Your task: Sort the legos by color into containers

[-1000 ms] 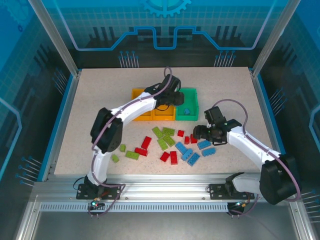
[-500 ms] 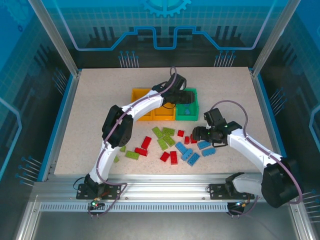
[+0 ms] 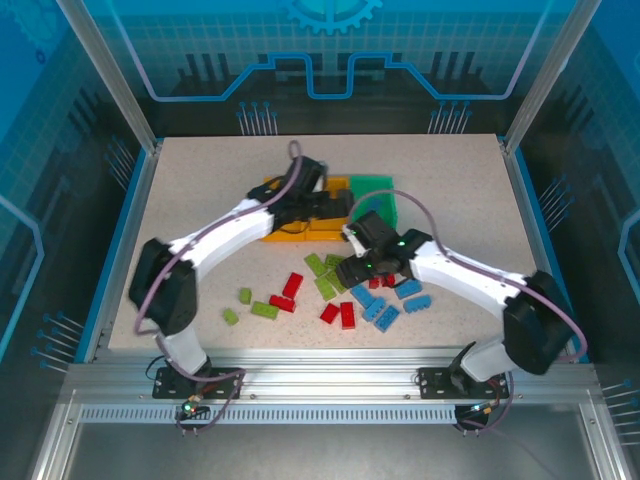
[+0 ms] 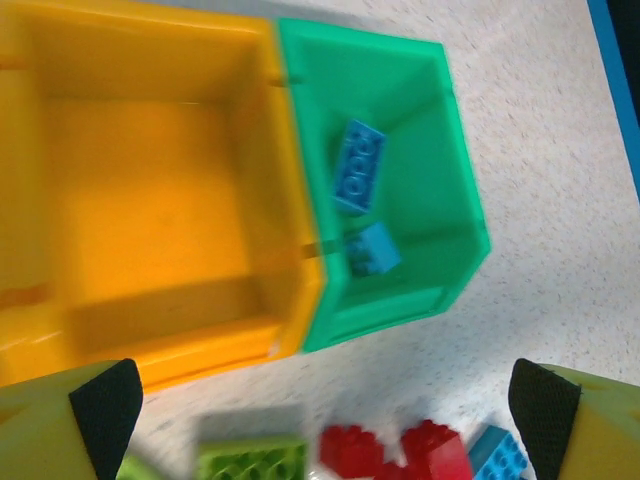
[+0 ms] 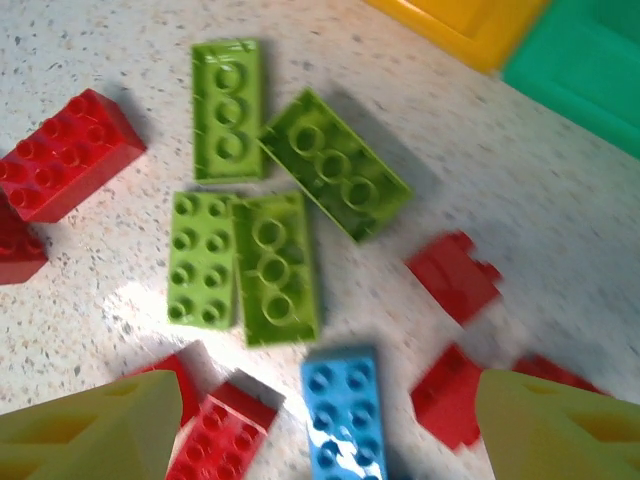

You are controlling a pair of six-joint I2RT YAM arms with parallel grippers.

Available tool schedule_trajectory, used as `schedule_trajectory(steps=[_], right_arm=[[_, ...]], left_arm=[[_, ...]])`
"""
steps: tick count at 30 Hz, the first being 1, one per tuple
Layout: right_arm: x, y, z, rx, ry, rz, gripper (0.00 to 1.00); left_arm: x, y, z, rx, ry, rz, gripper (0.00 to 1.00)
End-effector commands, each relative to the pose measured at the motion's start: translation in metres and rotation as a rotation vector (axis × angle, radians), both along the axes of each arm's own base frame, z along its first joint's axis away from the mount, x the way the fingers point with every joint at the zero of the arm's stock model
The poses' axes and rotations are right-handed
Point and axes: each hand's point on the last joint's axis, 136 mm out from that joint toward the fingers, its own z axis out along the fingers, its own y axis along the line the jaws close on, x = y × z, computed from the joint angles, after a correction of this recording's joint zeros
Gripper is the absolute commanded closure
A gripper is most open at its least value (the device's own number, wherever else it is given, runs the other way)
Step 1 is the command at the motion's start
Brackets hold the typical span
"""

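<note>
1. Loose legos [image 3: 345,292] lie scattered on the speckled table [image 3: 200,190], just in front of the bins; red, lime green and light blue pieces are mixed together, some touching.
2. Three bins stand in a row toward the back of the table; two orange bins [image 3: 300,236] are on the left and a green bin [image 3: 380,195] is on the right, its wall touching its orange neighbour.
3. In the left wrist view, the green bin holds two light blue bricks [image 4: 358,167]; one lies on the floor of the bin, the other rests against the near wall.
4. The left gripper [image 4: 325,400] hangs above the near edge of the bins; its jaws are spread wide, with nothing between them.
5. The right gripper [image 5: 325,430] hangs low over the loose pile; its jaws are also wide apart and hold nothing.
6. Under the right gripper, four lime green bricks [image 5: 275,267] cluster together, only one of them studs up; a single blue brick [image 5: 345,415] lies on the table between the fingertips, clear of both; red bricks [image 5: 68,153] lie to either side.
</note>
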Motion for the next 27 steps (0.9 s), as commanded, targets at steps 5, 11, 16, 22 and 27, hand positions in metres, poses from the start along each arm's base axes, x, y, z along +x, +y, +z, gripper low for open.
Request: schedule_trajectory(steps=[5,11,16,22,27], right_arm=[[-0.015,0.028,-0.038,-0.139,0.079,0.174,0.24],[-0.011,0.033,-0.054,-0.174,0.106,0.206,0.27],[-0.005,0.032,-0.064,-0.21,0.117,0.2,0.34],[-0.002,0.027,-0.073,-0.223,0.136,0.185,0.38],[-0.001,0.023,-0.081,-0.23,0.154,0.179,0.43]], left_arm=[[-0.056,0.13,-0.026,0.113,0.076,0.259,0.01],[-0.1,0.177,-0.042,0.134,0.098,0.358,0.01],[-0.118,0.188,-0.055,0.126,0.126,0.394,0.01],[-0.125,0.19,-0.063,0.122,0.149,0.401,0.01],[-0.127,0.191,-0.067,0.124,0.155,0.405,0.01]])
